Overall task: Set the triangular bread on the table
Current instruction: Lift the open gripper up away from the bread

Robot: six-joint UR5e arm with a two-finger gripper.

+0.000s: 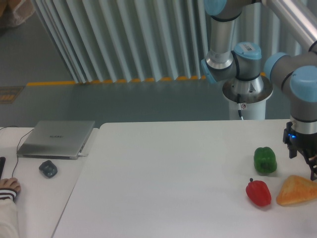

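my arm (233,54) is built of silver-grey metal tubes joined by rounded housings with pale blue caps. one cap near the base carries a small dark printed mark, too small to read. the base is a round metal flange on a white cylindrical pedestal (246,105), with a small red-and-white fitting at its front and a thin dark cable running down from it. the wrist joint at the right edge has the same blue cap over a grey sleeve. below it my gripper (309,166) is black, with a small blue light on its body; it is partly cut off by the frame edge.
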